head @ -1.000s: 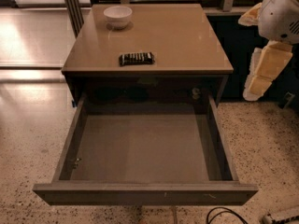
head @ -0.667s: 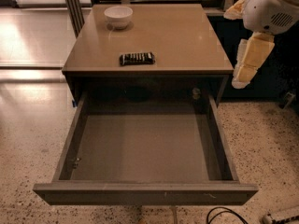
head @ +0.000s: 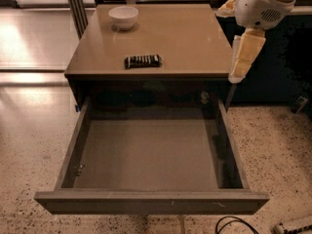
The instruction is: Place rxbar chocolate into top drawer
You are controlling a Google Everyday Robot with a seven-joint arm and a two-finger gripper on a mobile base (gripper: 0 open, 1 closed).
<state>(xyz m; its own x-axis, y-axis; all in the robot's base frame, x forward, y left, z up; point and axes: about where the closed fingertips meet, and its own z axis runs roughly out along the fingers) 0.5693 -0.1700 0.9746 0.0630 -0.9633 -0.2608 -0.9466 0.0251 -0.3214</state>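
The rxbar chocolate, a small black bar with white lettering, lies flat on the cabinet top near its front edge, left of centre. The top drawer is pulled wide open below it, and its smooth grey bottom holds nothing. My gripper hangs from the white arm at the upper right, over the cabinet's right front corner. It is well to the right of the bar, holds nothing, and is above the drawer's right side wall.
A white bowl stands at the back left of the cabinet top. Speckled floor surrounds the cabinet. A dark cable and a pale strip lie on the floor at the lower right. Dark furniture stands to the right.
My arm and gripper have moved left, from beside the cabinet's right side to over its right front corner. The bar, bowl and drawer have not moved.
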